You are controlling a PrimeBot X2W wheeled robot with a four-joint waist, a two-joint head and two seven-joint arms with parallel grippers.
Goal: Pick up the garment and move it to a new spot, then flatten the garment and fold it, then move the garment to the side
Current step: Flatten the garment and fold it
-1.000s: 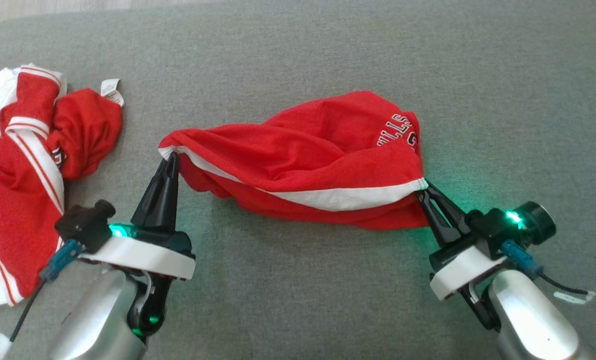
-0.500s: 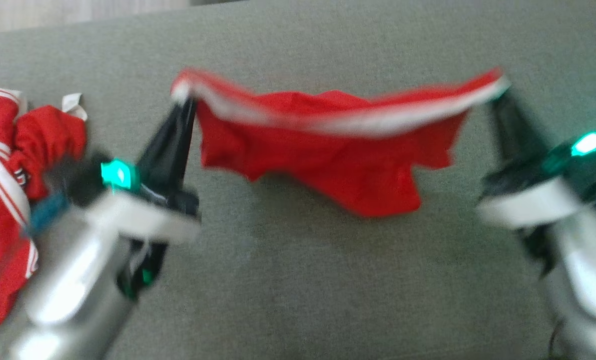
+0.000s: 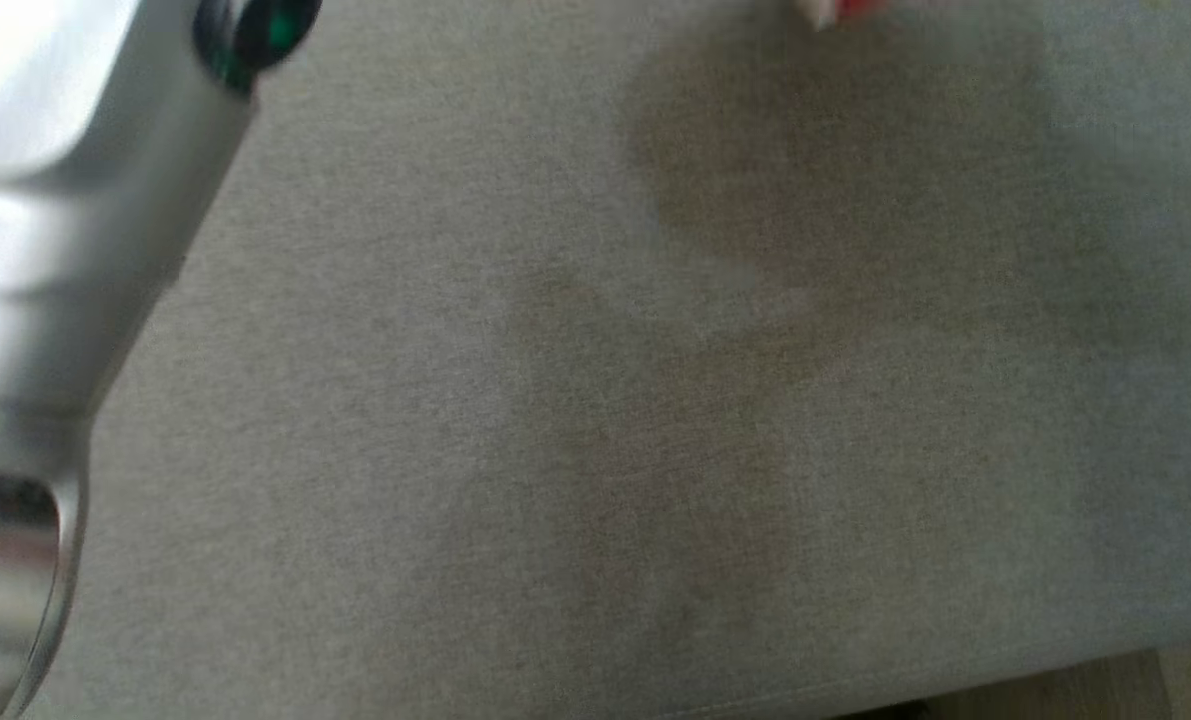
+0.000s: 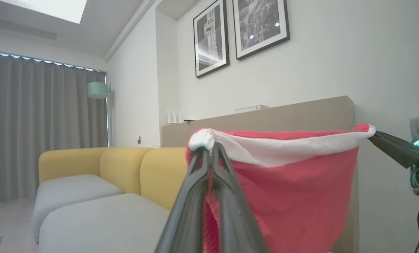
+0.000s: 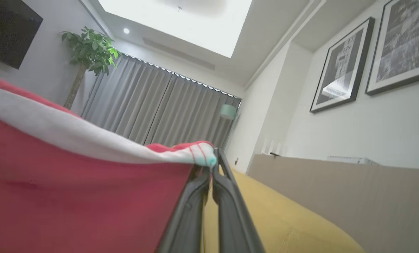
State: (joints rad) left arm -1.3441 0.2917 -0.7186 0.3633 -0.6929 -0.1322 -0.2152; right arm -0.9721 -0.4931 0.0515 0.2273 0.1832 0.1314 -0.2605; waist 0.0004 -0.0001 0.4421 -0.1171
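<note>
Your head view catches grey cushion [image 3: 655, 450], pale forearm [image 3: 55, 200]; wrist views show left gripper [image 4: 209, 149], right gripper [image 5: 214, 167] each clenched on garment [image 4: 293, 182], cloth stretched between them.

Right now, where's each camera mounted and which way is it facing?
Head view: on the head, looking down at grey fabric surface; silver left forearm at left, scrap of red, white-hemmed garment at top edge.
Left wrist view: on left wrist, level toward yellow sofa; left jaws shut on garment's hem.
Right wrist view: on right wrist, tilted up at grey curtains; right jaws shut on hem's other end.
Both wrist views share garment, sofa, curtains, black-framed pictures.
</note>
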